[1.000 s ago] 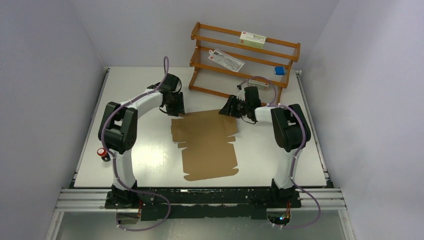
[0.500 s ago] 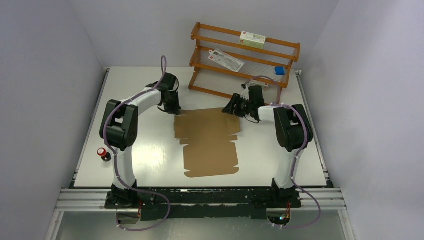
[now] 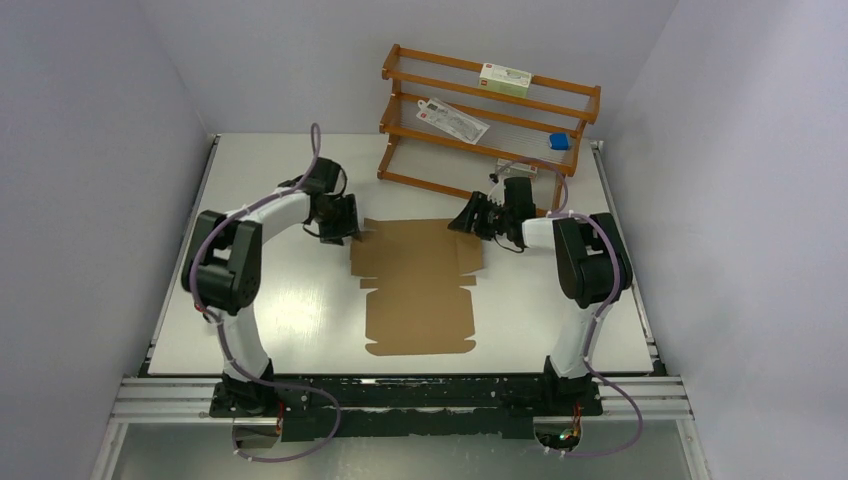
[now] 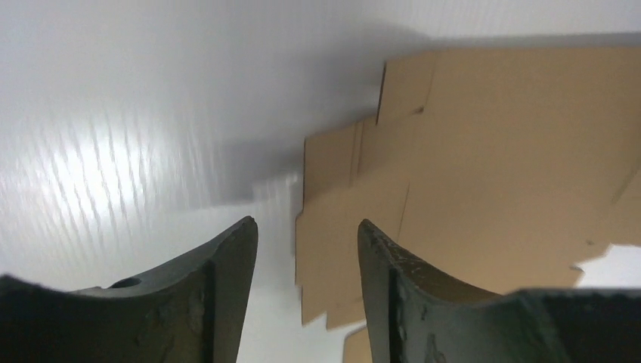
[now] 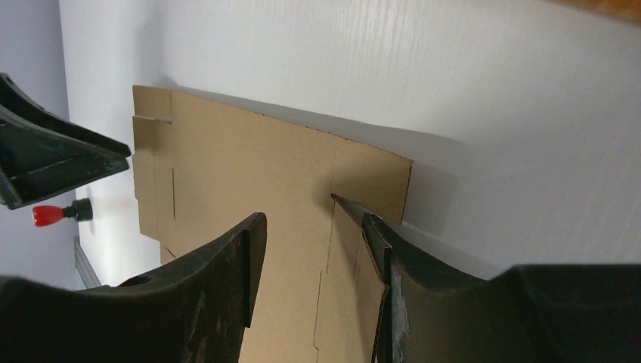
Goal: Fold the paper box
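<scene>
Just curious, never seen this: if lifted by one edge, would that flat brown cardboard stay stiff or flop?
Probably light: the paper box looks like a thin sheet flat on the table. It would likely hinge along its creases and notches rather than stay rigid. The table looks glossy, so a push may slide it.

Bright, even overhead light leaves a glare patch on the white counter (image 3: 310, 305). The paper box (image 3: 418, 285) casts soft shadows, and the left wrist view is blurred.
</scene>
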{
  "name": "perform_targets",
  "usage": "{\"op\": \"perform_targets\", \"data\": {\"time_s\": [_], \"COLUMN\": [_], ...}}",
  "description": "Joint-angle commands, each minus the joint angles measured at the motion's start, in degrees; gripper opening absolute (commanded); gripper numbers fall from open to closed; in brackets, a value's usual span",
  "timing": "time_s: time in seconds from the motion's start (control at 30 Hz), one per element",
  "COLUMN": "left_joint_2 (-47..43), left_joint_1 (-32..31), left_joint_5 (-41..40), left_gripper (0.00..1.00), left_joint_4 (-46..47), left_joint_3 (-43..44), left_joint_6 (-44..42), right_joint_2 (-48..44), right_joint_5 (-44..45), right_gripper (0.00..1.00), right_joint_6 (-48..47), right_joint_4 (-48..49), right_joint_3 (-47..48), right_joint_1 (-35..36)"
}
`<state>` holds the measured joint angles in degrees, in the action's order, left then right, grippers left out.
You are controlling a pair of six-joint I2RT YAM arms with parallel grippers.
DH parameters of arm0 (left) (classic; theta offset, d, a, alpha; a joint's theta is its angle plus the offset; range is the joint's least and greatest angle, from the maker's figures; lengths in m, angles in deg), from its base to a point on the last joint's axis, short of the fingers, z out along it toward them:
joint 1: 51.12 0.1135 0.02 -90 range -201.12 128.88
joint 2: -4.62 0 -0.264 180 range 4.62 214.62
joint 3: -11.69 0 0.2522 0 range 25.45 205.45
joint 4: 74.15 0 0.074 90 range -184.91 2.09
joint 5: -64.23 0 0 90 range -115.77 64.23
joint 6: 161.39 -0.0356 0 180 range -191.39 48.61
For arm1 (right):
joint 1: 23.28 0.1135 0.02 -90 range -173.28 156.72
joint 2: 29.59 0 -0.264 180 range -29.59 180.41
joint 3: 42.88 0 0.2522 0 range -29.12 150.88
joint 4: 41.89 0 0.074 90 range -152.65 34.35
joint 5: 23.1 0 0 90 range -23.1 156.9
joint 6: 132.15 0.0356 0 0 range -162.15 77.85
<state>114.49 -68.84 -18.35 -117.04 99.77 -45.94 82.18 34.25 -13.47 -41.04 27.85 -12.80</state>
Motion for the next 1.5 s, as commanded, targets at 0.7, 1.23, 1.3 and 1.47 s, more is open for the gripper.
{"op": "perform_targets", "data": {"time_s": [0.7, 1.23, 1.3, 1.47], "left_joint_2": [-20.12, -11.79, -12.03, -11.19], "left_joint_1": [5.32, 9.19, 9.10, 7.90], "left_joint_5": [19.11, 19.46, 19.33, 18.62], "left_gripper": [0.56, 0.35, 0.28, 0.24], "left_joint_4": [20.42, 19.10, 18.07, 16.55], "left_joint_3": [-33.53, -24.08, -23.19, -22.43], "left_joint_6": [9.81, 9.20, 8.26, 7.08], "right_joint_2": [-1.60, -1.40, -1.21, -0.95], "right_joint_5": [-3.77, -4.40, -4.58, -4.53], "right_gripper": [0.52, 0.52, 0.52, 0.51], "right_joint_6": [3.90, 3.13, 3.09, 3.10], "right_joint_4": [5.03, 5.19, 5.12, 5.25], "right_joint_3": [-7.48, -7.42, -7.15, -6.83], "right_joint_1": [1.19, 1.16, 1.20, 1.77]}}
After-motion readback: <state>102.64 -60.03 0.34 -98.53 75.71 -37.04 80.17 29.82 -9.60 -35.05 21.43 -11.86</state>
